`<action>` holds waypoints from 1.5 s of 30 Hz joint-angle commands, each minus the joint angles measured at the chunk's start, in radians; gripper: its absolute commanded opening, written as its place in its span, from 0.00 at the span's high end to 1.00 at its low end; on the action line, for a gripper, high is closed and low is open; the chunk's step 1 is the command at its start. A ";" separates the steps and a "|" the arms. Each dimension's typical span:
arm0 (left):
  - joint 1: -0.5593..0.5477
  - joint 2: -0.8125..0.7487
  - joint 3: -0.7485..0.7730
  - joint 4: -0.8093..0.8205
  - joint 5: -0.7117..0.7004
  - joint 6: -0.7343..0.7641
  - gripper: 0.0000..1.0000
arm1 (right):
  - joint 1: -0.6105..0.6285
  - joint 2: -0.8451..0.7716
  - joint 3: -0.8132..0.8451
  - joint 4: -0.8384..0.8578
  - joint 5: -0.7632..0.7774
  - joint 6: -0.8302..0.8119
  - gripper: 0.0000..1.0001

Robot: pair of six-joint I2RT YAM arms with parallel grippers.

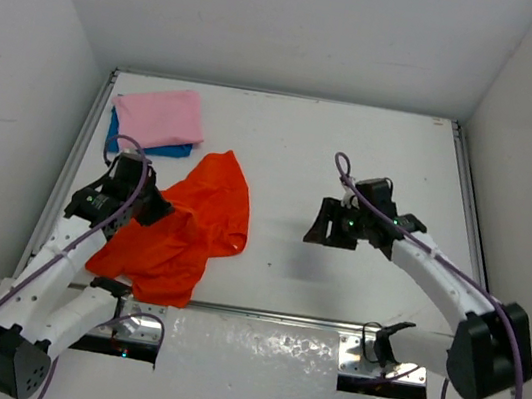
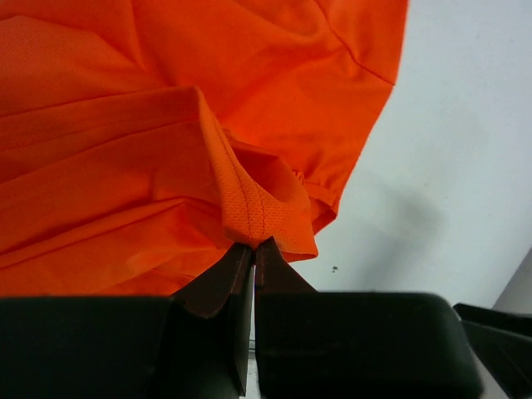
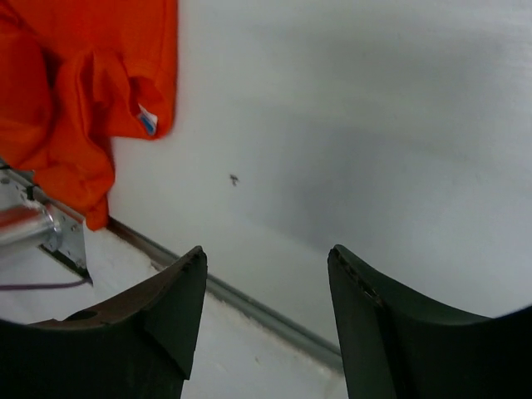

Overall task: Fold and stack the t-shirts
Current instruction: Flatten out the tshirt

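Observation:
The orange-red t-shirt lies crumpled at the near left of the table. My left gripper is shut on a seamed fold of the orange-red shirt at its left side. The pink t-shirt lies folded at the far left on top of the blue t-shirt, of which only an edge shows. My right gripper is open and empty over bare table in the middle, to the right of the orange-red shirt.
A metal rail runs along the table's near edge. White walls close in the table on the left, back and right. Bare white table surface lies to the right of the shirts.

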 commanded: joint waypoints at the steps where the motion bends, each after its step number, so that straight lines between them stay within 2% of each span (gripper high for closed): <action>1: 0.014 0.027 0.013 0.076 -0.023 -0.007 1.00 | 0.023 0.105 0.059 0.250 -0.019 0.037 0.41; 6: 0.014 0.041 0.038 0.068 -0.057 -0.001 1.00 | 0.043 0.273 0.051 0.474 -0.121 0.055 0.42; 8: 0.015 0.041 0.036 0.073 -0.054 -0.001 1.00 | 0.086 0.375 0.086 0.543 -0.141 0.046 0.42; 15: 0.015 0.046 0.035 0.045 -0.050 -0.006 1.00 | 0.199 0.573 0.160 0.733 -0.088 0.115 0.44; 25: 0.015 0.024 0.054 0.010 -0.079 0.000 1.00 | 0.322 0.674 0.203 0.689 0.072 0.124 0.49; 31: 0.015 0.041 0.108 0.001 -0.082 0.014 1.00 | 0.330 0.676 0.137 0.744 0.099 0.149 0.50; 38: 0.016 0.046 0.116 0.002 -0.082 0.017 1.00 | 0.414 0.734 0.194 0.724 0.113 0.147 0.52; 41: 0.015 0.044 0.113 0.004 -0.082 0.017 1.00 | 0.431 0.749 0.195 0.717 0.141 0.161 0.57; 45: 0.015 0.043 0.123 0.005 -0.089 0.016 1.00 | 0.439 0.748 0.211 0.620 0.234 0.147 0.67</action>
